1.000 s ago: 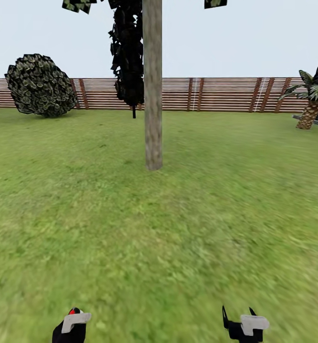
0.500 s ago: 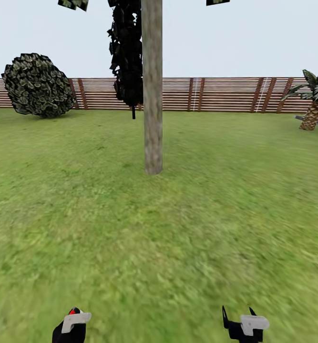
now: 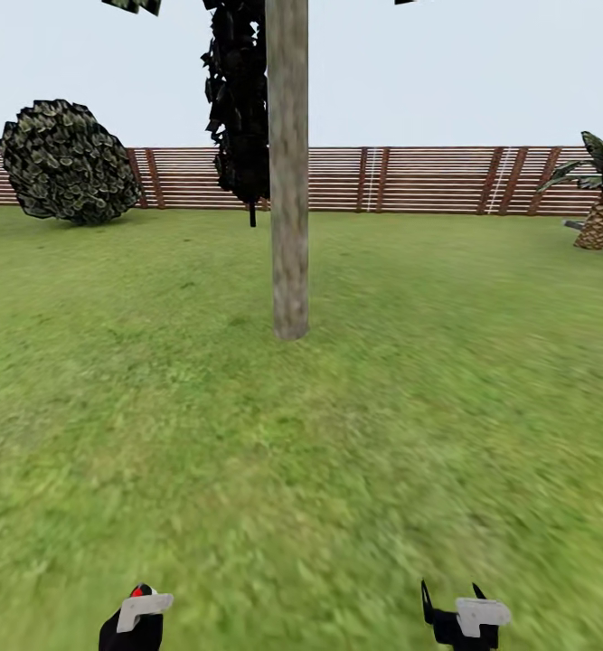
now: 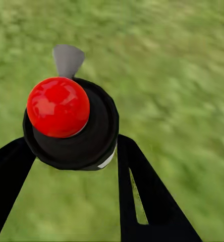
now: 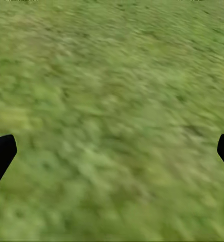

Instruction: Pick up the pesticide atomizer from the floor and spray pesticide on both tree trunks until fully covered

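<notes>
Where head sees trunk [image 3: 289, 181], wrist atomizer [image 4: 69, 123].

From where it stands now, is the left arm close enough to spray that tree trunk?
Probably not yet. The left gripper holds the sprayer, but open grass separates it from the trunk; nothing blocks the way.
</notes>
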Tool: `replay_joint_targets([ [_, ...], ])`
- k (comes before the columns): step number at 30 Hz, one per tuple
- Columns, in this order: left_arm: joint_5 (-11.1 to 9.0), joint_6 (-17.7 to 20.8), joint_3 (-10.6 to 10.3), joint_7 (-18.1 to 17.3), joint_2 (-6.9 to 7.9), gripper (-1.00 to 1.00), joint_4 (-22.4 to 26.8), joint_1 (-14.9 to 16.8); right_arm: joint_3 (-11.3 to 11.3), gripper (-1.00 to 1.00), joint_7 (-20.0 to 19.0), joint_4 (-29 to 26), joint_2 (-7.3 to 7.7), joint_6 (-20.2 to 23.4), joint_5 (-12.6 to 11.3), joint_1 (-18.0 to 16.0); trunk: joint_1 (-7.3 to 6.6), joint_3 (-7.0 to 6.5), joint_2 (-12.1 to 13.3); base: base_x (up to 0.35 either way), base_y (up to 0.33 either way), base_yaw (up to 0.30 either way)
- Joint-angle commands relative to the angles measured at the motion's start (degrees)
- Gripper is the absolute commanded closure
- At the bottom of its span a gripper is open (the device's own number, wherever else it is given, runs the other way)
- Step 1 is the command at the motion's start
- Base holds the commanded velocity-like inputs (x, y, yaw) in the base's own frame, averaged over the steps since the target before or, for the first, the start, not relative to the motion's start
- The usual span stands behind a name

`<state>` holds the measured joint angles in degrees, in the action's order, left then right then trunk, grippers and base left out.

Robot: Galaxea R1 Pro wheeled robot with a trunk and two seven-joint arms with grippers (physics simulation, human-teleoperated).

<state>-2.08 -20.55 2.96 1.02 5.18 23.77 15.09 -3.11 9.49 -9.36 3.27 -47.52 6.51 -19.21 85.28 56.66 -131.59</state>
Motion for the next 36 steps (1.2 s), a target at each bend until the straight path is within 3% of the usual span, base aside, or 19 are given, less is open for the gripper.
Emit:
replay_joint_targets([
  [1, -0.2, -0.2, -0.1, 0.1, 0.00, 1.00, 0.0, 0.0, -0.3, -1.00, 0.3, 0.0, -0.01, -0.1, 0.6, 0.0, 0.02, 0.05, 0.0, 0.338, 0.000, 0.000],
  [36, -0.2, -0.2, -0.1, 0.1, 0.00, 1.00, 0.0, 0.0, -0.3, -1.00, 0.3, 0.0, -0.01, -0.1, 0.6, 0.0, 0.02, 0.05, 0.0, 0.338, 0.000, 0.000],
])
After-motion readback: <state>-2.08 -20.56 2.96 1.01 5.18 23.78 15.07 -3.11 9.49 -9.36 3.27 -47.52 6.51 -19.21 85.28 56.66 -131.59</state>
